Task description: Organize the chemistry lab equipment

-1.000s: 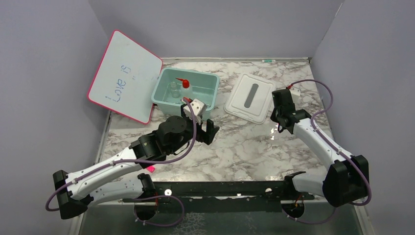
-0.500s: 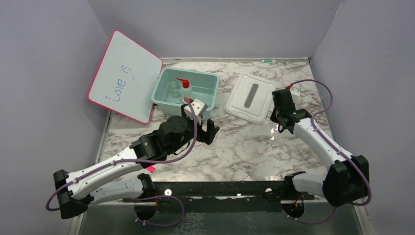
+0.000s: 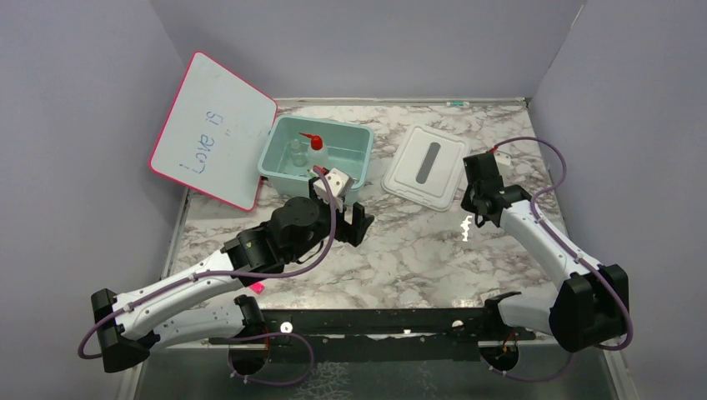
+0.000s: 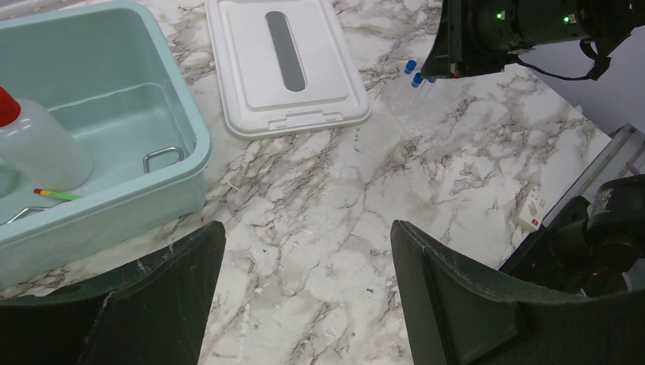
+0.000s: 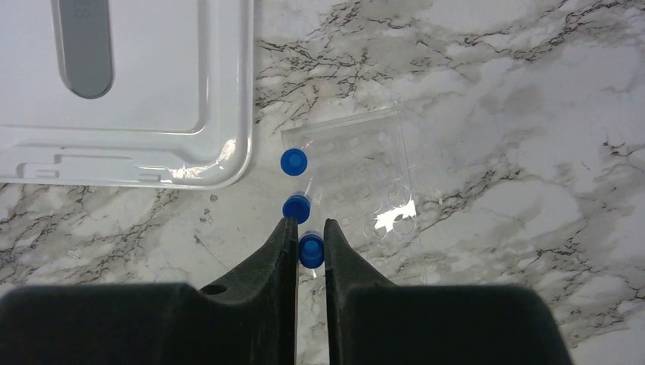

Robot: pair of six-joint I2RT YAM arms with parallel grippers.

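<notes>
My right gripper [image 5: 310,222] is shut on a small clear vial with a blue cap [image 5: 311,251] at the near edge of a clear plastic rack [image 5: 357,179]. Two more blue-capped vials [image 5: 293,161] stand just beyond the fingertips. In the top view this gripper [image 3: 473,218] is below the white lid's right corner. My left gripper [image 4: 306,228] is open and empty above the marble, in front of the teal bin [image 4: 194,163]. The bin holds the squeeze bottle with the red nozzle [image 3: 315,143], the metal tongs [image 4: 163,158] and the thin yellow-green stick with a red tip [image 4: 53,195].
The bin's white lid [image 3: 425,167] lies flat between the bin and my right gripper. A pink-edged whiteboard [image 3: 213,129] leans at the back left. A pink marker [image 3: 257,287] lies under my left arm. Purple walls enclose the marble table.
My right gripper has shifted slightly and the bright glint of the clear rack beside its fingers has grown. The left arm has not moved.
</notes>
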